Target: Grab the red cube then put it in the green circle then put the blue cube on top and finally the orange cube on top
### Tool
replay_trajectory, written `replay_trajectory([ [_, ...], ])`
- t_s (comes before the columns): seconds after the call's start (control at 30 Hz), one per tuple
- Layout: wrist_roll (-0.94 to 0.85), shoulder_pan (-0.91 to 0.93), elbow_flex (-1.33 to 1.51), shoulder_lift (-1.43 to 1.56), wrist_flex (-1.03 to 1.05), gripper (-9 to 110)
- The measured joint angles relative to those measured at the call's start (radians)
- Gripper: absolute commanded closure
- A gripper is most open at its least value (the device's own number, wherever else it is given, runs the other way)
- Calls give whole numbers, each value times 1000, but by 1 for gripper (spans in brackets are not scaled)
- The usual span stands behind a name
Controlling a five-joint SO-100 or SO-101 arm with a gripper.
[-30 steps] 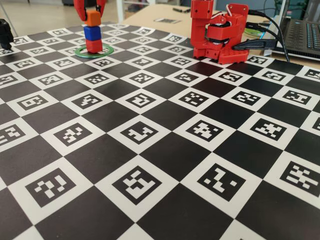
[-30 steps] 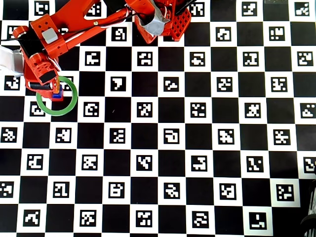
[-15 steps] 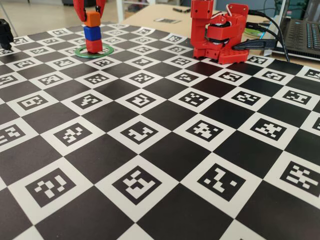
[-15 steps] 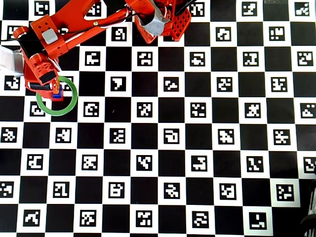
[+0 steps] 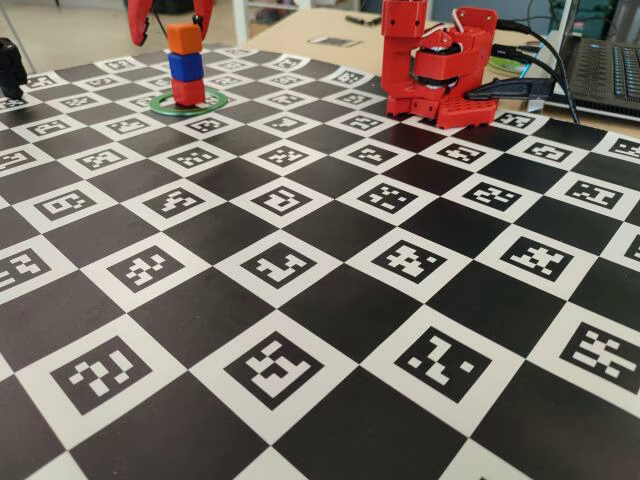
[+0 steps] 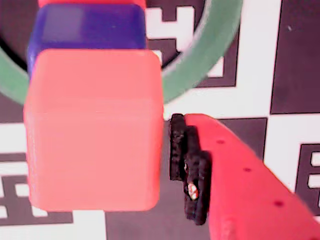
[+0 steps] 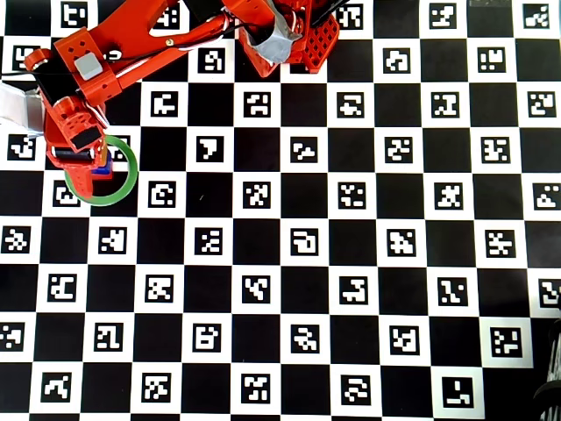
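The red cube stands inside the green circle at the board's far left in the fixed view. The blue cube sits on it and the orange cube tops the stack. My gripper is open, its red fingers spread either side of the orange cube's top and clear of it. The wrist view looks straight down on the orange cube, with the blue cube and the green circle below. One padded finger stands a small gap to its right. In the overhead view the arm hides most of the stack inside the green circle.
The arm's red base stands at the back of the checkered marker board. A laptop and black cables lie at the far right. A black object sits at the left edge.
The gripper has opened and let go of the orange cube, which stays on the blue cube. The fingers have spread apart.
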Motion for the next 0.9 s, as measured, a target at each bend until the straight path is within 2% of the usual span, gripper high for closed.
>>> replay_trajectory([
  [0.3,3,15,-23,97,95,56],
  [0.63,135,-11,166,423,-21,59],
  [0.9,328,-201,370,572,-66,75],
])
